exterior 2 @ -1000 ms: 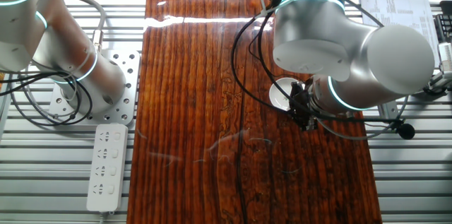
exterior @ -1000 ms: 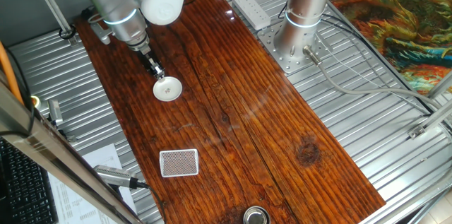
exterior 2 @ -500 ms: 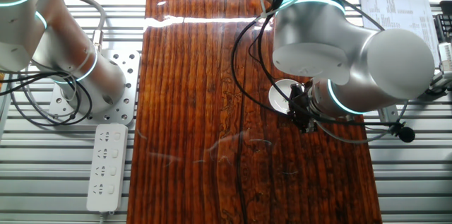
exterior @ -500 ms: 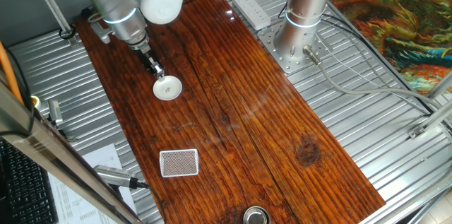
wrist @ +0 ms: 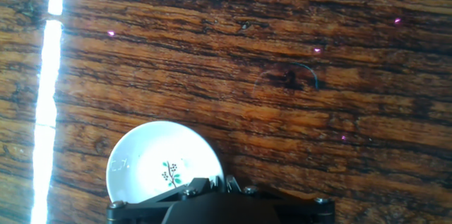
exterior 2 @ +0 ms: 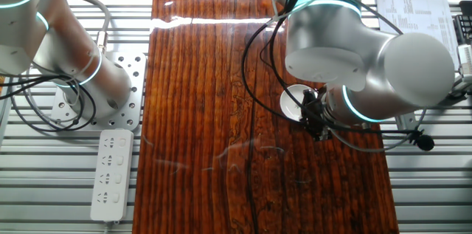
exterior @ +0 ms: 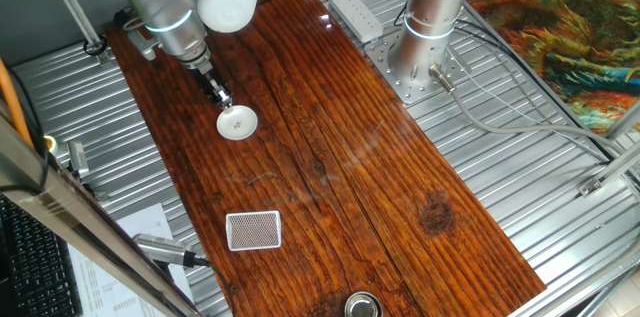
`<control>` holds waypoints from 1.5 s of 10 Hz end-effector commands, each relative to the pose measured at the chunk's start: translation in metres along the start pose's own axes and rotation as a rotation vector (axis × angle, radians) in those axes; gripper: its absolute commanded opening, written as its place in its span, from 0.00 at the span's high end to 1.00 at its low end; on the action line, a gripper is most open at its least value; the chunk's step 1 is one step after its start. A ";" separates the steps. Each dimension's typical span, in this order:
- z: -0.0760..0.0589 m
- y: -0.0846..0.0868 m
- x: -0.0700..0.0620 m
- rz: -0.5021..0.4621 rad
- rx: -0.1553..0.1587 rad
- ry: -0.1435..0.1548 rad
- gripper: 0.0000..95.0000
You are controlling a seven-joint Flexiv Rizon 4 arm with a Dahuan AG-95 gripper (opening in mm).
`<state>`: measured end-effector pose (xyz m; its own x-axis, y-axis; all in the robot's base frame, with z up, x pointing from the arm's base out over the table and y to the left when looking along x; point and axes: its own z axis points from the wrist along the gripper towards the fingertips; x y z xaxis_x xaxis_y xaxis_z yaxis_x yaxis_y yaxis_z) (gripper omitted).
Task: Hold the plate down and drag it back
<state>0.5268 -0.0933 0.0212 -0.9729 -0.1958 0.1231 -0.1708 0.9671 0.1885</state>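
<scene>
On the dark wooden tabletop [exterior: 330,157], the small white plate [exterior: 235,123] lies far-left under the gripper [exterior: 224,104] pressing its rim, finger spacing unclear; dragging seems underway, unfinished.

Arm angled down, fingers [exterior: 226,105] low over table.

- A dark wooden table [exterior: 330,157] is carrying everything.
- The plate [exterior: 236,124] is lying on it.
- A gridded card [exterior: 253,230] and a metal cup [exterior: 362,306] are sitting well apart from it.
</scene>
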 end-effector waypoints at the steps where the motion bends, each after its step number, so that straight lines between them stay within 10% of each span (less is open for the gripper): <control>1: 0.000 0.000 0.000 -0.006 0.009 0.003 1.00; 15: 0.000 -0.011 0.007 -0.038 0.017 0.011 1.00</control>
<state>0.5216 -0.1060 0.0210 -0.9641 -0.2342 0.1255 -0.2112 0.9620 0.1730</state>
